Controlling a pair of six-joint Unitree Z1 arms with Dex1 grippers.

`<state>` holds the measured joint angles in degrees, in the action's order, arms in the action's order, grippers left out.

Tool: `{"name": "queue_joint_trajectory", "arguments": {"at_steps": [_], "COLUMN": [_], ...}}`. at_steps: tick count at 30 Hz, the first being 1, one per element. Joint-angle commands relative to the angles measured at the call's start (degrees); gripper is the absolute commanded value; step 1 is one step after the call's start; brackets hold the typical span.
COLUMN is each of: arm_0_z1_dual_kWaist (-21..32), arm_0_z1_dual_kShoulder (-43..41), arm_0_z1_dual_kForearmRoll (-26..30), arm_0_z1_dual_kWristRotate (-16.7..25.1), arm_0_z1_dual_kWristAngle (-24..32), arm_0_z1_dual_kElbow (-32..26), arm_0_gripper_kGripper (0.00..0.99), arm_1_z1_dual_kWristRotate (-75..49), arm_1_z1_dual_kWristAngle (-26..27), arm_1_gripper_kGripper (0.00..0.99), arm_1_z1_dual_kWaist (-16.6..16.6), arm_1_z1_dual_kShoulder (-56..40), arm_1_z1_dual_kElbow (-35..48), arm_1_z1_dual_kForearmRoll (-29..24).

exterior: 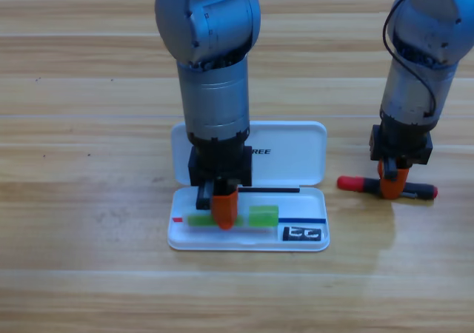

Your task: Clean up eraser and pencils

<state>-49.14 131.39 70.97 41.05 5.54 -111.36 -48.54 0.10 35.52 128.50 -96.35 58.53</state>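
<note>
The white case lies open, its lid flat at the back and its tray in front. Above the tray hangs the green pencil bar, with the dark eraser in the tray's front right corner. My left gripper points straight down, holds the middle of the green bar and hides that part of it. To the right of the case, the red-and-black pencil lies on the table. My right gripper stands over its middle, touching or nearly touching it.
The wooden table stretches around the case. The left arm's grey body rises over the case lid, and the right arm comes in from the upper right corner.
</note>
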Motion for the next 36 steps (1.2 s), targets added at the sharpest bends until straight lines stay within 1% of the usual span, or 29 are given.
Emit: {"name": "queue_joint_trajectory", "arguments": {"at_steps": [1,9,14,22,33,36], "arm_0_z1_dual_kWaist": [-0.9,-0.9,-0.9,-0.8,-0.3,-0.3], "arm_0_z1_dual_kShoulder": [3.2,3.3,3.1,2.6,2.2,1.9], "arm_0_z1_dual_kForearmRoll": [-0.8,-1.3,-2.3,-4.4,-4.6,-4.5], "arm_0_z1_dual_kWristRotate": [-0.9,-1.1,-1.3,-1.2,-1.1,-1.9], "arm_0_z1_dual_kWristAngle": [-0.8,-1.3,-1.4,-1.8,-2.0,-1.8], "arm_0_z1_dual_kElbow": [0.4,0.8,2.0,4.5,4.8,4.7], "arm_0_gripper_kGripper": [0.0,0.0,0.0,0.0,0.0,0.0], "arm_1_z1_dual_kWristRotate": [-0.4,-0.2,-0.2,-0.2,0.0,0.0], "arm_1_z1_dual_kWristAngle": [0.8,1.0,1.3,2.2,2.2,2.2], "arm_1_gripper_kGripper": [0.0,0.0,0.0,0.0,0.0,0.0], "arm_1_z1_dual_kWaist": [-1.4,-1.3,-1.2,0.0,0.9,1.0], "arm_1_z1_dual_kShoulder": [3.6,-5.4,-8.9,-10.9,-12.8,-13.6], "arm_1_z1_dual_kElbow": [2.2,2.9,4.1,4.9,4.9,5.1], "arm_1_z1_dual_kForearmRoll": [1.0,2.6,2.6,2.6,2.6,2.6]}}
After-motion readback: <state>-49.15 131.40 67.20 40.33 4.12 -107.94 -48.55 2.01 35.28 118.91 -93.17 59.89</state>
